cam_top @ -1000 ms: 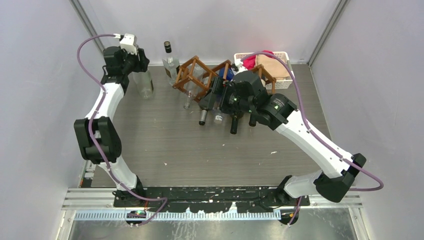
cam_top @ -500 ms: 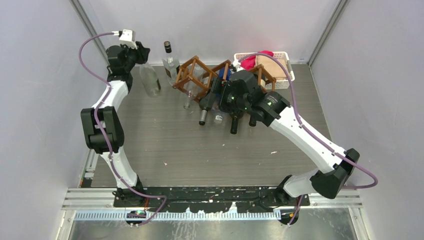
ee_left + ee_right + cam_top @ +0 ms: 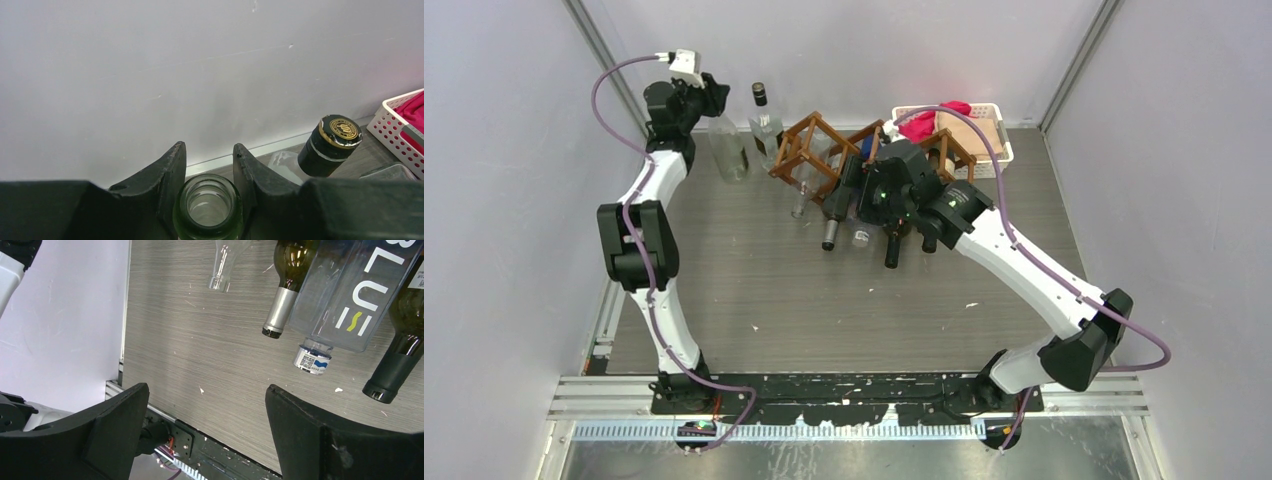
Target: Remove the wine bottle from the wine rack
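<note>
The brown lattice wine rack [image 3: 812, 148] stands at the back middle of the table. Several bottles lie in it, necks toward me: a dark one with a silver neck [image 3: 832, 226] [image 3: 281, 305], a clear one with a blue cap [image 3: 861, 236] [image 3: 357, 295], and a dark one [image 3: 892, 250] [image 3: 396, 365]. My left gripper [image 3: 707, 104] [image 3: 209, 150] is shut on the neck of a clear greenish bottle [image 3: 727, 152] [image 3: 208, 207] at the back left, away from the rack. My right gripper [image 3: 856, 192] [image 3: 207, 390] is open and empty, above the lying bottles.
A clear bottle with a black cap [image 3: 765, 118] [image 3: 332, 145] stands just right of the held bottle. A white basket [image 3: 990, 168] [image 3: 400, 122] with red and tan cloth sits behind the rack at the right. Another clear bottle neck [image 3: 225, 265] pokes from the rack's left side.
My left gripper has moved back and to the right with the clear bottle, toward the black-capped bottle. My right arm has shifted slightly left over the rack's bottles.
</note>
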